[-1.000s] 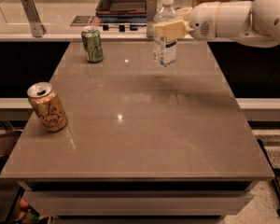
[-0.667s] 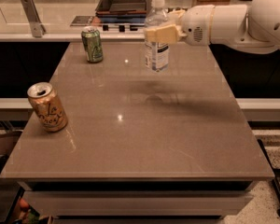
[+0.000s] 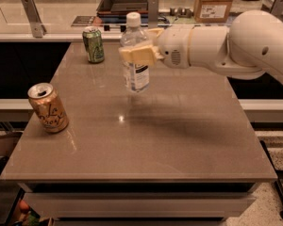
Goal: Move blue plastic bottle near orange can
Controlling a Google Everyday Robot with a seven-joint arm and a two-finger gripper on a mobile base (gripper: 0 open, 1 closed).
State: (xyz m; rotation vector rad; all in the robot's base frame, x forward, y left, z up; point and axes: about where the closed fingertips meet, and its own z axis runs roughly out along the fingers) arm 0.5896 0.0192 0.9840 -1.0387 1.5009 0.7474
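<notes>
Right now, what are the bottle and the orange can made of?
The bottle looks like clear plastic; you see through it. The orange can is probably metal: shiny silver top. The tool holds the bottle up over the table.

I seem to be in an office kitchenette: behind my table (image 3: 188,145) runs a long counter (image 3: 61,15) with a dark tray (image 3: 125,1) and a cardboard box (image 3: 212,4). A green can (image 3: 93,44) and an orange can (image 3: 48,108) stand on the table, and my tool (image 3: 137,54) grips a water bottle (image 3: 137,76) above it.
</notes>
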